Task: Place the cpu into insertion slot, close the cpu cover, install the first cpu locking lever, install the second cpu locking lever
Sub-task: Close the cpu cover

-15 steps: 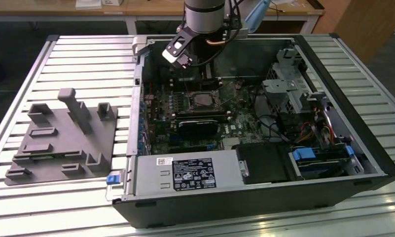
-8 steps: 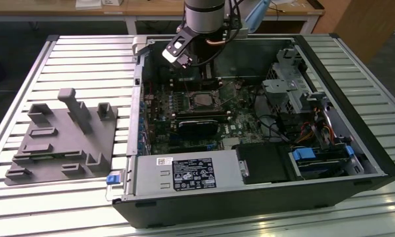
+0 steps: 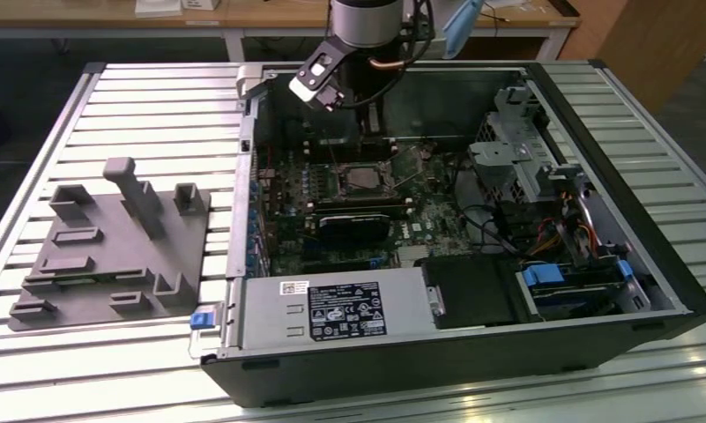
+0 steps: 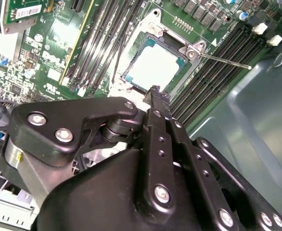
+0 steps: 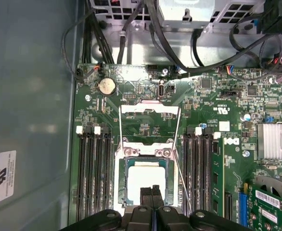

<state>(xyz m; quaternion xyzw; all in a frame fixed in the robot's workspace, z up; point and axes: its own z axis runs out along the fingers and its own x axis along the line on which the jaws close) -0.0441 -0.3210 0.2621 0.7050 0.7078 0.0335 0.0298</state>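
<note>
First wrist view: closed hand point(image 5: 152, 191) over the seated cpu point(image 5: 139, 179)

The hand's fingers are pressed together and hold nothing. Their tips hang over one edge of the cpu; I cannot tell whether they touch it. The cpu lies flat in the insertion slot point(image 5: 123, 183), its silvery top bare. The cpu cover point(image 5: 150, 109) appears swung back off the slot, and a thin lever point(image 5: 182, 187) stands loose beside it.

In the exterior view, the open computer case point(image 3: 635, 229) lies on the slatted bench point(image 3: 117, 115). Inside it, the slot sits toward 11 o'clock, a power supply point(image 3: 329, 310) at 6 o'clock and a drive cage point(image 3: 511, 150) at 3 o'clock. A grey fixture block point(image 3: 106, 256) rests at 9 o'clock of the case.
</note>
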